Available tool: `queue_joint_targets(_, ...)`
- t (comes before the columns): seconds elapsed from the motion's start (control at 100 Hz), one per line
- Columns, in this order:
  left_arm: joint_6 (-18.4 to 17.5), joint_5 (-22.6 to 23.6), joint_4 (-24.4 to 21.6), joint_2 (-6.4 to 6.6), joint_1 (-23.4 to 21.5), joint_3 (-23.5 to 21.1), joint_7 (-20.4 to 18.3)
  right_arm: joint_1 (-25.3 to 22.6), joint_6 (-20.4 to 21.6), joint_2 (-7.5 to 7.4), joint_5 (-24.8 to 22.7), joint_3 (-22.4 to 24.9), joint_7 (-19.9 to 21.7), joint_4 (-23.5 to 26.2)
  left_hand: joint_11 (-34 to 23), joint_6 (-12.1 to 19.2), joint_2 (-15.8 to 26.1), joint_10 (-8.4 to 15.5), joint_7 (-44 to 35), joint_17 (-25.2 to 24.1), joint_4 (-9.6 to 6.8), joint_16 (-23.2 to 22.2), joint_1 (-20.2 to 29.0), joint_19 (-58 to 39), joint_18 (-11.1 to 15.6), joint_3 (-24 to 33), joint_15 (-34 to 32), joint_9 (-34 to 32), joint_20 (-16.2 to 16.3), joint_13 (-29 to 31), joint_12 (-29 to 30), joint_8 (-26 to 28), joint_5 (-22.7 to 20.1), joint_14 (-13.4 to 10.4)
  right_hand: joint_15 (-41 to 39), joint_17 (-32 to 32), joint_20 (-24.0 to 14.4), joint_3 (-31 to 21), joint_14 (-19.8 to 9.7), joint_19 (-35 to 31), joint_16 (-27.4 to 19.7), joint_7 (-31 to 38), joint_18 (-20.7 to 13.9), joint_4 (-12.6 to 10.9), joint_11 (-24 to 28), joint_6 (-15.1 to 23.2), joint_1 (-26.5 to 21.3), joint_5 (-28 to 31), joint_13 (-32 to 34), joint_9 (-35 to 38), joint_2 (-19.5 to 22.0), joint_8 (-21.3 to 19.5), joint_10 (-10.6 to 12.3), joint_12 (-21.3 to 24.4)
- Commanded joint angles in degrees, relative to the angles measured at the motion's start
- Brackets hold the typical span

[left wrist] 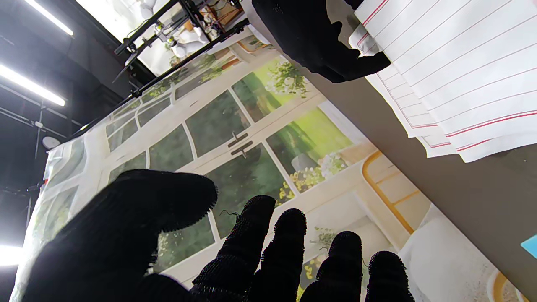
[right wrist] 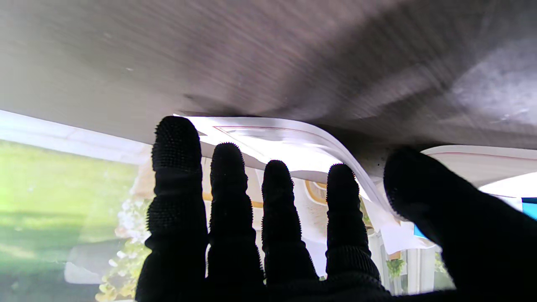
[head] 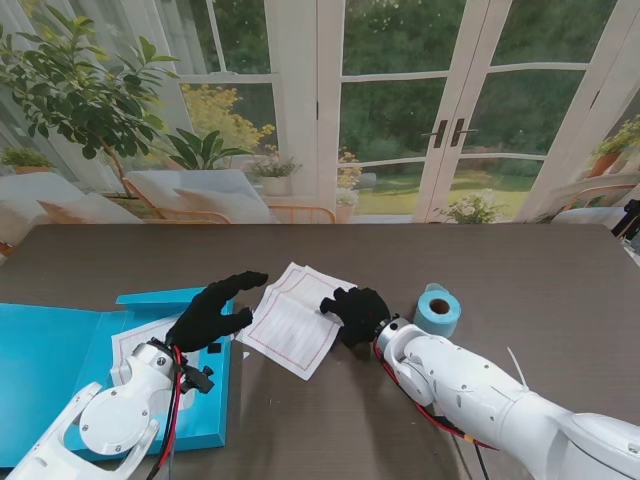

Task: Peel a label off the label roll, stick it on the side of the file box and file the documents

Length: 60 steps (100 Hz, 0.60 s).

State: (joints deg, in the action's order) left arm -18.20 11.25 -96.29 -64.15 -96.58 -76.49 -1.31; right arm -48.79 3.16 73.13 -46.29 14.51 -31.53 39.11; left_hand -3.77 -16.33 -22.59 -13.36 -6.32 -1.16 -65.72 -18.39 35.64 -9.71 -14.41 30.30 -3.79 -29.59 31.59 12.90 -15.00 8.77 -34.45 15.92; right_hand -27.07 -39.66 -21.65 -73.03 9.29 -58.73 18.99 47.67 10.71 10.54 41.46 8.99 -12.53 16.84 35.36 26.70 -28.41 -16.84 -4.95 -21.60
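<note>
White red-lined documents (head: 290, 325) lie mid-table, also seen in the left wrist view (left wrist: 453, 71). My right hand (head: 357, 313) is at their right edge. In the right wrist view the edge of the sheet (right wrist: 285, 142) curls up off the table between my thumb (right wrist: 423, 197) and index finger (right wrist: 342, 197). My left hand (head: 213, 312) hovers open with its fingers (left wrist: 289, 235) spread over the right edge of the open blue file box (head: 50, 360), holding nothing. The blue label roll (head: 437, 310) stands to the right of my right hand.
A white sheet (head: 140, 335) lies inside the open box. The dark brown table (head: 520, 270) stretches back to a printed garden-window backdrop (head: 400, 110). The right forearm (head: 470, 385) crosses the near right of the table.
</note>
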Motion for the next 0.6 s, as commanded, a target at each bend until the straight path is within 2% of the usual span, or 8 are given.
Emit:
queue_joint_targets(0.0,0.5,-0.7,-0.1,-0.29,0.0,0.2,-1.4,-0.6,0.4,0.25,0.1,0.3,0.7,0.0,0.1,-0.1,1.2,0.3,0.6,-0.4,0.73,0.6,-0.5,1.6,1.5,0.0,0.6,-0.3,-0.2,-0.1,0.0,-0.1,-0.9,-0.3,0.0,24.3,0.8,-0.3,-0.7,-2.4,-0.6,0.1,-1.0,-1.7,0.4,2.9,1.2,2.3,1.7,1.4,4.0,-0.3,0.9,0.1)
queue_joint_targets(0.11,1.0,-1.0,-0.2,-0.28,0.1,0.3,-1.7,-1.0,1.1,0.24,0.4,1.0,0.0,-0.2,0.2,-0.2,1.6,0.3,0.6,-0.4,0.83,0.6,-0.6,1.6,1.5,-0.1,0.6,-0.3,-0.2,-0.1,0.0,-0.2,-0.9,-0.3,-0.3,23.5,0.8,1.9,-0.8,-2.8,-0.5,-0.1,-1.1,-1.7,0.5,4.0,-0.4,3.8,3.1,3.4,9.3,-0.6,1.5,0.2)
queue_joint_targets(0.26,1.6,-1.3,-0.3,-0.23,0.1,0.4,-2.1,-1.3,2.3,0.06,0.3,1.6,-1.0,0.0,0.3,-0.2,2.2,0.2,0.7,-0.5,1.03,0.6,-0.6,1.6,1.5,-0.3,0.6,-0.2,-0.1,-0.1,0.0,-0.2,-0.9,-0.4,-0.5,22.7,0.8,4.2,-0.9,-3.3,-0.5,0.2,-1.0,-1.6,0.7,4.3,-1.3,4.3,4.9,5.8,13.4,-0.9,2.0,0.2)
queue_joint_targets(0.36,1.9,-1.6,-0.4,-0.24,0.2,0.4,-2.2,-1.6,2.8,-0.21,-0.2,2.2,-1.6,0.7,0.3,-0.3,2.6,0.1,0.8,-0.5,1.22,0.6,-0.7,1.6,1.5,-0.5,0.6,-0.2,-0.1,-0.1,0.0,-0.2,-0.9,-0.3,-0.9,21.5,0.8,4.6,-1.3,-3.7,-0.4,0.3,-1.0,-1.7,0.6,4.4,-2.0,4.6,6.6,7.2,14.1,-1.0,2.3,0.2)
queue_joint_targets(0.53,2.5,-2.3,-0.6,-0.32,0.2,0.5,-2.3,-1.5,3.6,-0.19,-0.6,2.3,-2.8,0.7,0.4,-0.4,3.6,0.1,0.9,-0.5,1.53,0.6,-0.8,1.6,1.5,-0.7,0.6,-0.1,-0.1,-0.1,0.1,-0.3,-1.0,-0.4,-1.2,19.6,0.8,4.6,-2.0,-4.6,-0.1,1.0,-1.3,-1.8,0.3,4.6,-4.1,6.2,9.8,10.2,13.5,-1.5,4.8,0.4)
queue_joint_targets(0.55,2.6,-2.4,-0.6,-0.32,0.2,0.6,-2.3,-1.5,3.8,-0.18,-0.6,2.3,-2.9,0.7,0.4,-0.4,3.6,0.1,0.9,-0.5,1.57,0.6,-0.8,1.6,1.5,-0.7,0.6,-0.1,-0.1,-0.1,0.1,-0.3,-0.9,-0.4,-1.0,19.4,0.9,4.6,-2.1,-4.7,-0.1,1.0,-1.2,-1.1,0.1,4.8,-4.5,6.7,10.1,10.7,13.1,-1.2,5.2,0.4)
queue_joint_targets(0.59,2.7,-2.5,-0.7,-0.32,0.1,0.6,-2.3,-1.5,4.1,-0.17,-0.6,2.4,-3.2,0.7,0.4,-0.4,3.7,0.0,0.9,-0.6,1.61,0.6,-0.7,1.6,1.6,-0.7,0.6,-0.1,-0.1,-0.1,0.1,-0.3,-0.9,-0.4,-0.9,19.1,1.3,4.1,-2.4,-5.0,0.1,2.7,-1.3,2.5,-0.2,5.1,-5.7,8.1,10.9,11.9,11.4,2.0,5.9,0.3)
